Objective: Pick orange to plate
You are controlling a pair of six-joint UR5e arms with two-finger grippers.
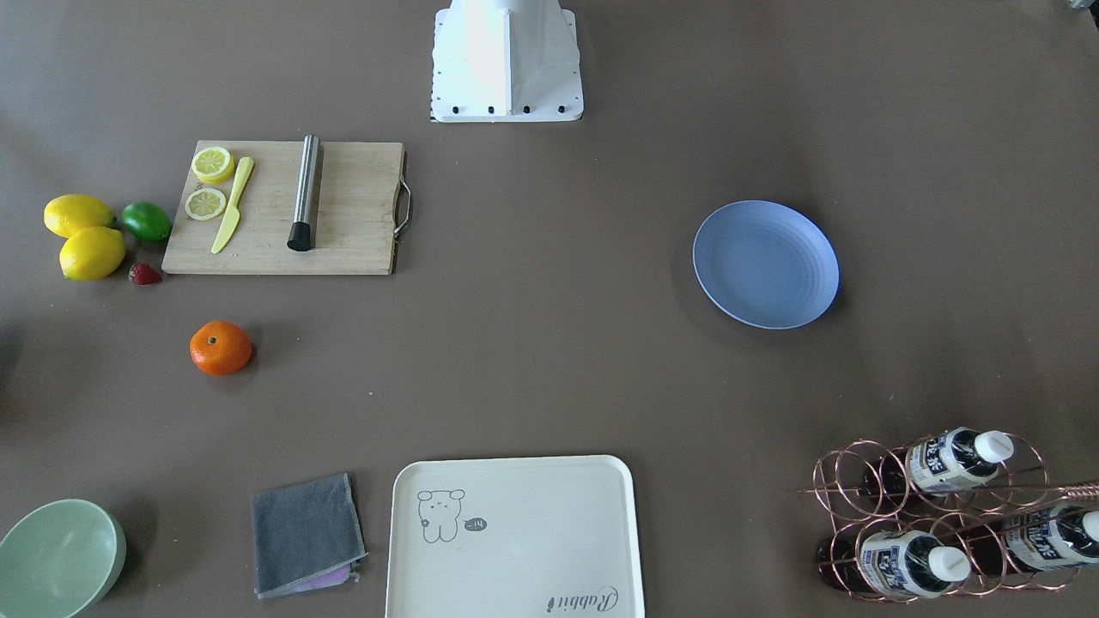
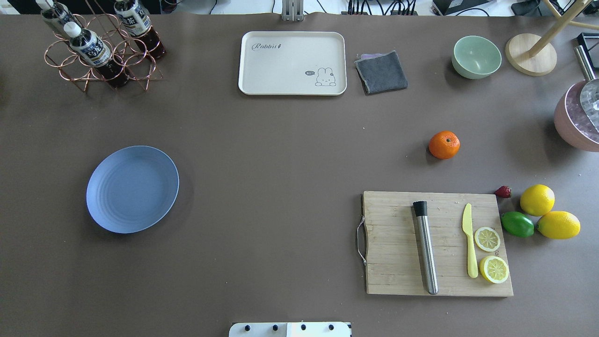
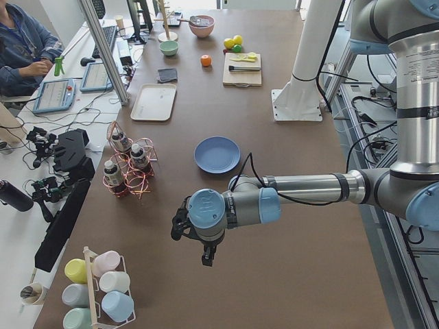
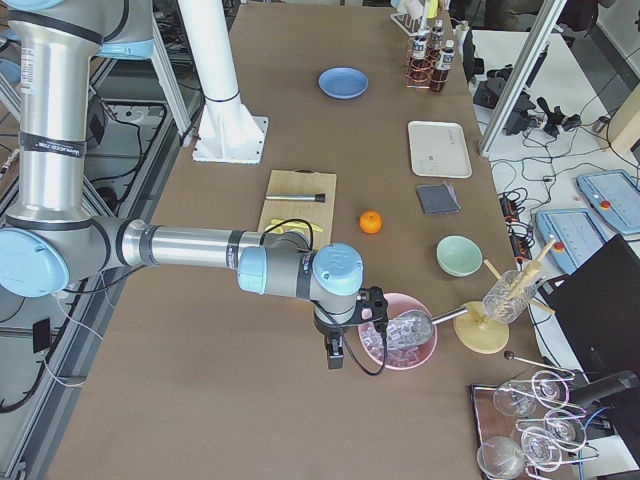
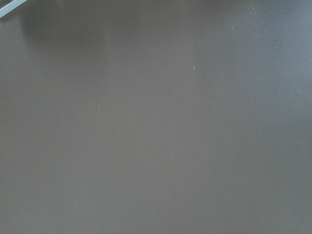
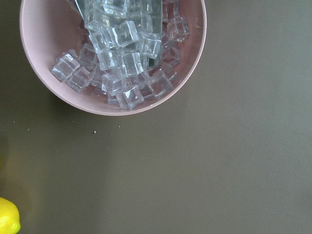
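Observation:
The orange [image 2: 444, 144] rests on the brown table, beyond the cutting board on the robot's right side; it also shows as the orange [image 1: 221, 348] in the front-facing view. The blue plate [image 2: 132, 189] lies bare on the robot's left side, far from the fruit. My left gripper [image 3: 206, 258] shows only in the left side view, hanging over bare table well short of the plate [image 3: 217, 154]. My right gripper [image 4: 334, 356] shows only in the right side view, beside a pink bowl, short of the orange [image 4: 371, 222]. I cannot tell whether either is open or shut.
A wooden cutting board [image 2: 393, 243] carries a steel rod, a yellow knife and lemon slices. Two lemons [image 2: 537, 200], a lime [image 2: 517, 224] and a strawberry lie beside it. A pink bowl of ice [image 6: 112, 106], a green bowl [image 2: 476, 56], a grey cloth, a cream tray [image 2: 292, 63] and a bottle rack [image 2: 100, 54] stand around.

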